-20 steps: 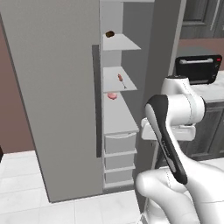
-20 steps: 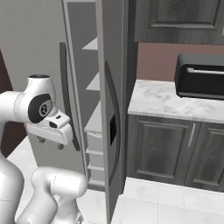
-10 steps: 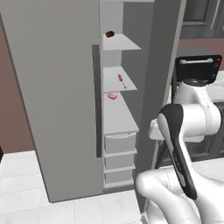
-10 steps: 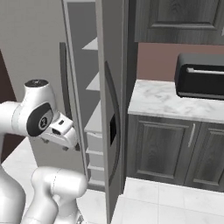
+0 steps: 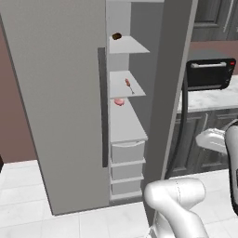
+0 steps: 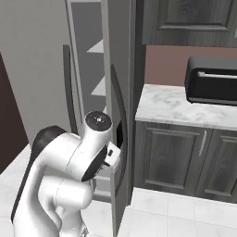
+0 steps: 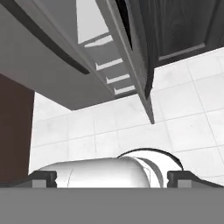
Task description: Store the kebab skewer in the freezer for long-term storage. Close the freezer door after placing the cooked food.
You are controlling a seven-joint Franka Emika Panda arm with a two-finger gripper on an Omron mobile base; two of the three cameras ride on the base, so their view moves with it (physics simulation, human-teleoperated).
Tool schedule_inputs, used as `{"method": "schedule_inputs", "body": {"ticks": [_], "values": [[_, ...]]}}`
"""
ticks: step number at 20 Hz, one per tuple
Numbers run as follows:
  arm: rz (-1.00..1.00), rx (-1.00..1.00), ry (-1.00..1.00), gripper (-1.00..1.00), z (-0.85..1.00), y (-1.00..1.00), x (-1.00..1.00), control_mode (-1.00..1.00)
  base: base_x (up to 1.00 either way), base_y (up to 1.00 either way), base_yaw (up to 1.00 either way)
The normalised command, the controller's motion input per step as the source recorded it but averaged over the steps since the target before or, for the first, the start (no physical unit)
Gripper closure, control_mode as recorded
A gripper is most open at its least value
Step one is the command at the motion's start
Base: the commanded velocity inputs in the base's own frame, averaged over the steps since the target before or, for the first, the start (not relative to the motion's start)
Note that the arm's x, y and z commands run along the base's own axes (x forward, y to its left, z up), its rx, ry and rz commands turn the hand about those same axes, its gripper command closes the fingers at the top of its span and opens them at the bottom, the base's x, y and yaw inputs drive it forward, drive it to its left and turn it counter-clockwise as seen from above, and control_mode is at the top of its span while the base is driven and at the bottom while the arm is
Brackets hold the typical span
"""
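Note:
The kebab skewer [image 5: 128,85] lies on the middle pale shelf inside the open freezer [image 5: 128,121], a thin stick with red-brown meat at its far end. The freezer door [image 5: 170,69] stands open, edge-on to the left base view, its dark curved handle [image 6: 121,121] facing the counter side. In the hand view my gripper [image 7: 112,180] is open, its two tips far apart with nothing held between them. It looks along the floor at the bottom edge of the freezer door [image 7: 141,70]. My arm is low, close beside the freezer door [image 6: 118,83].
A pink round lump [image 5: 119,101] sits on the shelf below the skewer and a dark brown lump [image 5: 116,36] on the top shelf. The plain grey door [image 5: 60,107] stands shut at the left. A black toaster oven [image 6: 212,86] rests on the marble counter [image 6: 171,107] above dark cupboards.
My arm has swung right and down, away from the front of the shelves, to the freezer door. The skewer and lumps have not moved. The gripper stays open.

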Motion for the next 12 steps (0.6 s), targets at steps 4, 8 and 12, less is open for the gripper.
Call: {"method": "schedule_inputs", "body": {"ticks": [4, 8, 12], "values": [[0.16, 0.28, 0.0, -1.0, 0.0, -1.0, 0.49, -1.0, 0.0, 0.0, 0.0], [0.16, 0.11, 0.0, -1.0, -0.06, -0.65, 0.71, -1.0, 0.0, 0.0, 0.0], [0.23, 0.08, -0.04, -1.0, -0.09, -0.36, 0.76, -1.0, 0.0, 0.0, 0.0]]}}
